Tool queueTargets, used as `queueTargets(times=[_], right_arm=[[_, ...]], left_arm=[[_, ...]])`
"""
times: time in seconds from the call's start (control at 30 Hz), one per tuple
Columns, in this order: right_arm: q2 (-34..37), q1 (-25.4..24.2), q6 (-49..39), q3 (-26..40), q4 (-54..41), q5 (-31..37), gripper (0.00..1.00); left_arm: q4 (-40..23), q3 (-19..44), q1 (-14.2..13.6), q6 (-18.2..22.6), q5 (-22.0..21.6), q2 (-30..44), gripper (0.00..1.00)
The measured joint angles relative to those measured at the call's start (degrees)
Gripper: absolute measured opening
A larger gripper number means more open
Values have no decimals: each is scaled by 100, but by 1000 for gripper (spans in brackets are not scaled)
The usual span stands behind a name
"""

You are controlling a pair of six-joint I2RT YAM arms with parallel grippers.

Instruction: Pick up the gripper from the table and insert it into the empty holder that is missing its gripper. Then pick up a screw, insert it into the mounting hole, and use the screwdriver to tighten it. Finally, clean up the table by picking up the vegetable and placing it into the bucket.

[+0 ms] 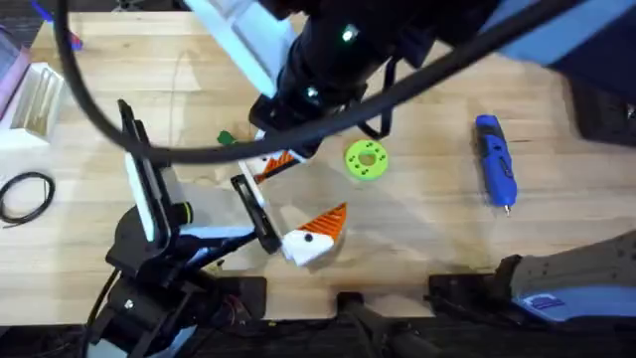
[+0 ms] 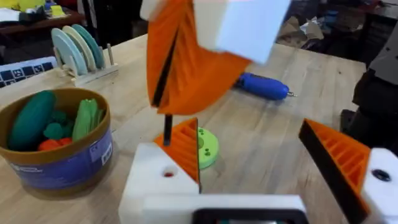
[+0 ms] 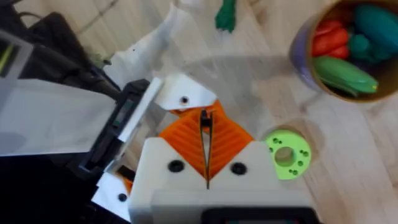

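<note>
My right gripper [image 3: 206, 163] is shut on a thin dark screw [image 3: 203, 121], whose stem hangs below the orange pads [image 2: 186, 68]. Directly under it is the white holder [image 2: 163, 180] on my left arm, carrying the orange gripper [image 2: 185, 146] and showing a small mounting hole [image 3: 184, 99]. My left gripper [image 2: 249, 146] stands open above the table [image 1: 427, 239]. The blue screwdriver [image 1: 495, 160] lies at the right. A small green vegetable [image 1: 225, 138] lies beyond the grippers. The bucket [image 2: 59, 163] holds several toy vegetables.
A lime-green disc [image 1: 366, 160] lies between the grippers and the screwdriver. A rack of plates [image 2: 79, 51] stands beyond the bucket. A coiled black cable [image 1: 26, 195] and a white box [image 1: 35, 99] sit at the far left. The right arm [image 1: 338, 50] reaches across the middle.
</note>
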Motion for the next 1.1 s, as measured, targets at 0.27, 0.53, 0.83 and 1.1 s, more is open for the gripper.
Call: queueTargets(times=[0.27,0.53,0.83,1.1], right_arm=[[32,287,-17,24,113,-120,6],[32,320,-83,24,131,110,6],[32,318,-129,30,168,185,6],[32,318,-168,31,118,184,6]], left_arm=[[0,0,0,-1,-1,1,985],[0,0,0,-2,-2,0,985],[0,0,0,0,-2,0,985],[0,0,0,0,-2,0,985]])
